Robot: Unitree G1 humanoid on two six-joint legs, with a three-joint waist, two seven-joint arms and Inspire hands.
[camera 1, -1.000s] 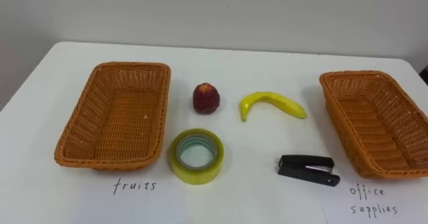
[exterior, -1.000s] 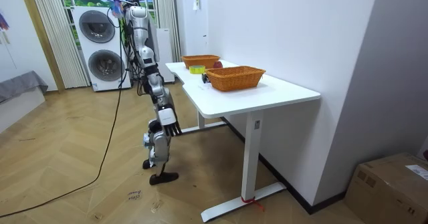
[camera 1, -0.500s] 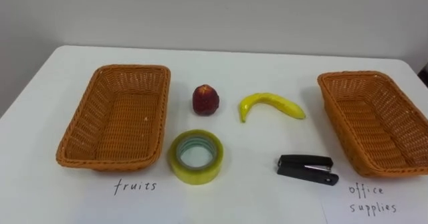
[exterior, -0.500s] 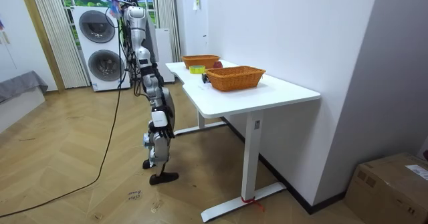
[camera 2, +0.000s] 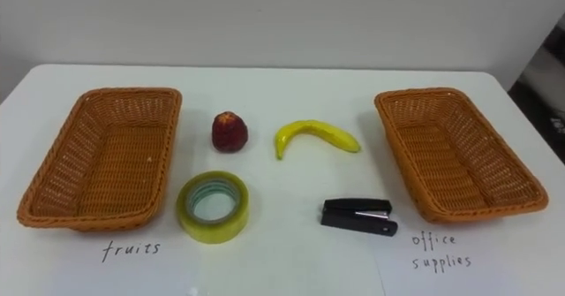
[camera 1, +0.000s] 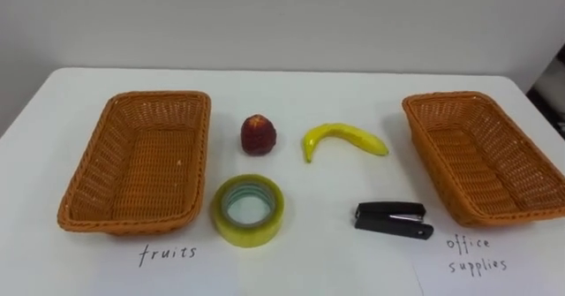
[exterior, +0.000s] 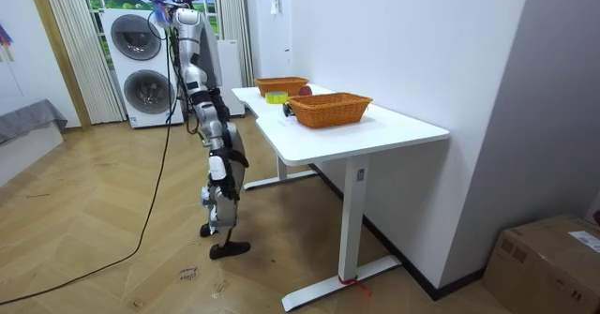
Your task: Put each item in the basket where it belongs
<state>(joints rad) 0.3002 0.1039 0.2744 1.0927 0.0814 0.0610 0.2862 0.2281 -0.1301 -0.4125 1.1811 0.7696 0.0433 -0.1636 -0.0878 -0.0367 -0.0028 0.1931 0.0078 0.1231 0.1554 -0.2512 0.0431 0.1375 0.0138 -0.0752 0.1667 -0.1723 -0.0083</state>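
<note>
My two head eyes look down close on the white tabletop (camera 1: 291, 93), while my distant room camera, past its end, shares the left orange woven basket (camera 1: 137, 168) and the right orange woven basket (camera 1: 481, 159).

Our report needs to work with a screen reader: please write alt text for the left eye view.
On a white table, four items lie between the left brown wicker basket and the right brown wicker basket, both empty: a dark red round fruit, a curved yellow banana, a yellowish roll of tape and a black stapler.
</note>
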